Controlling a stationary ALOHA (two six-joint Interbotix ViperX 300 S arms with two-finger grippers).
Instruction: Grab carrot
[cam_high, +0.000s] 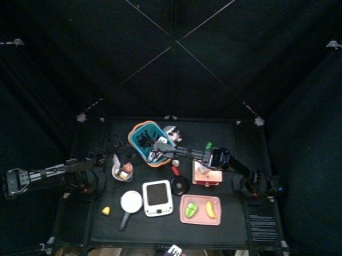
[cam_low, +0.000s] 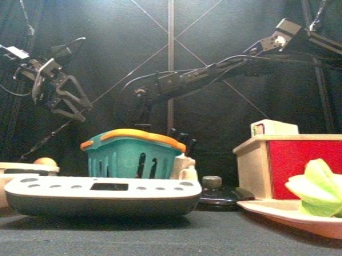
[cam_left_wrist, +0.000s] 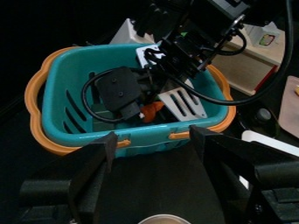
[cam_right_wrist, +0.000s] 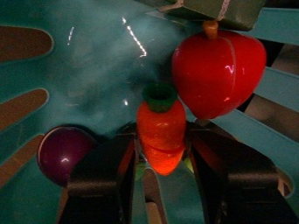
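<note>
The carrot (cam_right_wrist: 162, 131), small and orange-red with a green top, lies on the floor of the teal basket (cam_left_wrist: 70, 114). My right gripper (cam_right_wrist: 163, 147) reaches down into the basket and is partly closed, one jaw on each side of the carrot and close to it. In the left wrist view only a bit of the carrot (cam_left_wrist: 152, 110) shows beneath the right gripper (cam_left_wrist: 149, 94). My left gripper (cam_left_wrist: 152, 140) hovers open and empty just outside the basket's orange rim. From above, the basket (cam_high: 139, 130) sits at the table's back middle.
A red pepper-like toy (cam_right_wrist: 222, 70) and a purple piece (cam_right_wrist: 65, 153) lie in the basket beside the carrot. On the table are a white scale (cam_high: 158, 197), a pink plate (cam_high: 211, 210) with a green pepper and a yellow banana, a red and white box (cam_high: 207, 173) and a yellow lump (cam_high: 107, 211).
</note>
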